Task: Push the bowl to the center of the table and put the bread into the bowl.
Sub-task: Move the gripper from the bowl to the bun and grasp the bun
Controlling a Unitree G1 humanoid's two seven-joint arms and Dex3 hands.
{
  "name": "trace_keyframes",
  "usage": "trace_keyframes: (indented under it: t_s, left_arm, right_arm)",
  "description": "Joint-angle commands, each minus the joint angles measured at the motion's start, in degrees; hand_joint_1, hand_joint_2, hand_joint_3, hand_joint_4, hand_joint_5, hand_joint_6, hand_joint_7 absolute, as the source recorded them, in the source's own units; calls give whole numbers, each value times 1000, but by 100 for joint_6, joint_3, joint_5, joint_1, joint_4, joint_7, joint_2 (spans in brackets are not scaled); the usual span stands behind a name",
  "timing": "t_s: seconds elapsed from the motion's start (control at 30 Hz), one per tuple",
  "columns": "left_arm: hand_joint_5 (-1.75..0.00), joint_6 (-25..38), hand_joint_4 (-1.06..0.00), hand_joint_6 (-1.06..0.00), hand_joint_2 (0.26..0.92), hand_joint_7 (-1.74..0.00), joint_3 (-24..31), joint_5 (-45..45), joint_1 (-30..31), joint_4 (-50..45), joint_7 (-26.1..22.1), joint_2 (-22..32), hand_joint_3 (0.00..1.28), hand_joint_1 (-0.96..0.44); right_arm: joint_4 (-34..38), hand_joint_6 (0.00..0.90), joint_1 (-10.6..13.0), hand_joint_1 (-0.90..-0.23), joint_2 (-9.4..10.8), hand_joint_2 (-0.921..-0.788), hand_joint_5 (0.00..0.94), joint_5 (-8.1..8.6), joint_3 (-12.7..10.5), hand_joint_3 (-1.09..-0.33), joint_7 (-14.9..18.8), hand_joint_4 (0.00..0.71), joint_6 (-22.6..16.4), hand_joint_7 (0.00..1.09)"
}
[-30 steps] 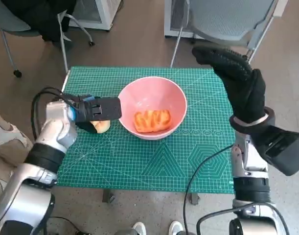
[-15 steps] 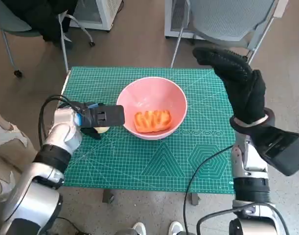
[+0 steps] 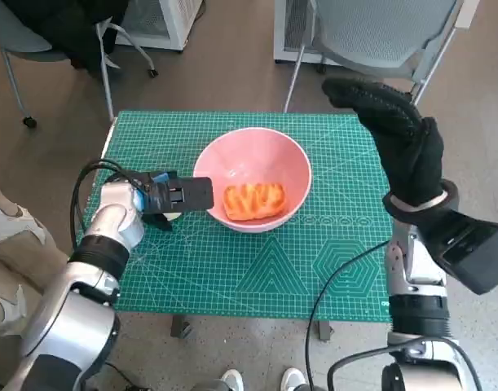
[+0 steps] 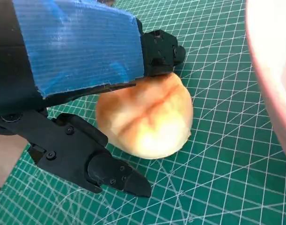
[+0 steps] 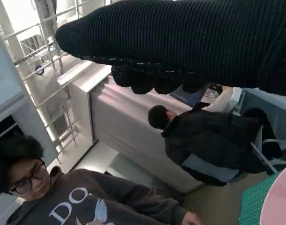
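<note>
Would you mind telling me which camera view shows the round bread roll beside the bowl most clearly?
The left wrist view: the bread roll fills the middle, lying on the green mat under the left hand. In the head view only a pale sliver of it shows below that hand. The right wrist view does not show it.

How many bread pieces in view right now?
2. One orange-glazed bread lies inside the pink bowl. One pale round bun sits on the green mat beside the bowl, under the left hand, whose fingers bracket it.
</note>
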Motion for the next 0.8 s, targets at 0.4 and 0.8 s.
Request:
trace_keyframes:
  t_s: [0.4,0.8]
  left_arm:
    - [-762,-492,-581,-592,862,-192,-112,138,365,438,2000,-105,58,178]
    - [-1568,-594,-467,-616,865,-1027,-198,204,339,375,2180,83,288,8]
  right_arm:
    - [69,16,96,-717,-58,-921,5,-14,-26,-738,45,150,-28,487]
    - [47,25,97,-719,-91,-921,4,21,-35,-732,71,152,8,474]
